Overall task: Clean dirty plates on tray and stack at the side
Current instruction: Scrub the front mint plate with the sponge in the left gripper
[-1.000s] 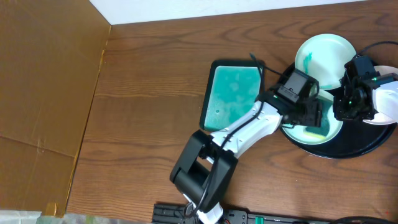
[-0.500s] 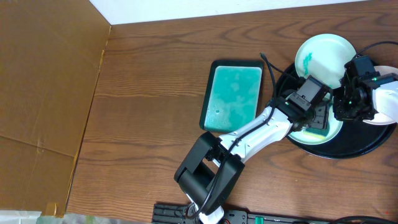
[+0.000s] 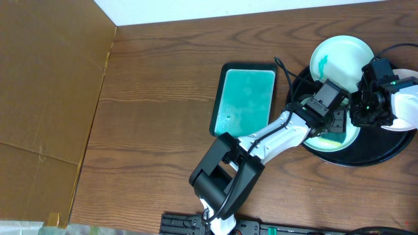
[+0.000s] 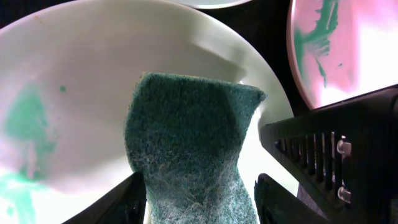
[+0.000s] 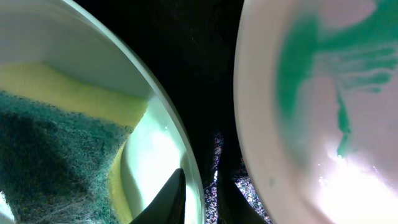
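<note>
The black tray (image 3: 366, 156) holds a plate (image 3: 351, 136) under both grippers and a second plate (image 3: 341, 60) with a teal smear leaning over its far rim. My left gripper (image 3: 332, 128) is shut on a green and yellow sponge (image 4: 189, 143), pressed on the near plate (image 4: 74, 81), which bears teal smears at its left. My right gripper (image 5: 202, 193) pinches that plate's rim (image 5: 168, 118), one finger inside and one outside over the tray (image 5: 186, 43). The smeared plate also shows in the left wrist view (image 4: 348, 50) and the right wrist view (image 5: 323, 93). A third plate's edge (image 4: 211, 2) peeks in at the top.
A rectangular teal dish with a black edge (image 3: 243, 101) lies left of the tray. A brown cardboard sheet (image 3: 46, 98) covers the table's left side. The white wall edge (image 3: 228, 10) runs along the back.
My left gripper has moved right with the sponge, further onto the near plate. The right gripper has stayed on the plate's rim.
</note>
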Robot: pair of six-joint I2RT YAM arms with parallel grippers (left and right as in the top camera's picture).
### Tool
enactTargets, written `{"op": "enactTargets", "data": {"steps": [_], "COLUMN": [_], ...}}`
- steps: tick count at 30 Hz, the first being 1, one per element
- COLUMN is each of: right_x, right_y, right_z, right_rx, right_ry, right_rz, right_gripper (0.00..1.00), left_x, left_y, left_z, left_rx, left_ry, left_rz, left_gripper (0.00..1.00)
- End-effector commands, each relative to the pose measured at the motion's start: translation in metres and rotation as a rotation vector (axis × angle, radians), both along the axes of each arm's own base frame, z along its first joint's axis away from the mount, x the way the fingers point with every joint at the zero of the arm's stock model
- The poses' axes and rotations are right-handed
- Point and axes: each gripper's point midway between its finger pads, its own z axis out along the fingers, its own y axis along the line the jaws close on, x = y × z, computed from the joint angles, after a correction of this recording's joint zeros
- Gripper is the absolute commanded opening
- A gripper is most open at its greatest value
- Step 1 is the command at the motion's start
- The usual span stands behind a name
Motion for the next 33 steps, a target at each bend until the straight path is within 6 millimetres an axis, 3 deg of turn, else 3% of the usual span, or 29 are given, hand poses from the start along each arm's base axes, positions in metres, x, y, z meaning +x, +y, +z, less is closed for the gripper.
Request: {"op": "enactTargets", "data": {"steps": [1,5,9,12,17,21,22,23,24,26,30,33], "right_x": [-0.004,-0.004,-0.004,-0.004,-0.005,-0.005,-0.005,-0.005,-0.005,-0.005,-0.005,-0.005], "right_y": [0.003,0.003,0.004,0.004,0.003,0.003,0.003,0.003,0.003,0.003,0.003,0.003], "right_z": [-0.011,-0.011,-0.011,-0.011,-0.011,-0.011,-0.011,-0.011,-0.011,-0.011,-0.011,-0.011], "right_rx": [-0.005,-0.005,-0.005,-0.006,-0.007,-0.007,-0.007,-0.007,-0.007,-0.007,-0.007,-0.007], "right_ry": [0.021,0.021,0.021,0.022,0.025,0.025,0.025,0.025,0.025,0.024,0.025,0.025], "right_rz": [0.011,0.011,0.012,0.012,0.012,0.012,0.013,0.013,0.012,0.013,0.012,0.013], "right_gripper": [0.15,0.15,0.14,0.14,0.14,0.14,0.14,0.14,0.14,0.14,0.15,0.15], "left_x": [0.000,-0.001,0.003,0.007,0.014,0.023,0.025,0.026,0.027,0.027,0.018,0.015], "left_y": [0.003,0.004,0.009,0.019,0.041,0.068,0.074,0.076,0.077,0.072,0.049,0.044], "left_z": [-0.017,-0.031,-0.032,-0.033,-0.031,-0.016,-0.011,-0.007,-0.003,0.006,0.012,0.012], "left_rx": [0.032,0.049,0.075,0.119,0.209,0.307,0.323,0.321,0.313,0.278,0.161,0.137], "left_ry": [0.023,0.042,0.021,0.002,-0.033,-0.095,-0.110,-0.117,-0.120,-0.124,-0.073,-0.058], "left_rz": [0.011,0.011,0.030,0.055,0.108,0.176,0.191,0.198,0.202,0.193,0.134,0.117], "left_gripper": [0.57,0.54,0.31,0.24,0.22,0.31,0.37,0.51,0.58,0.63,0.63,0.63]}}
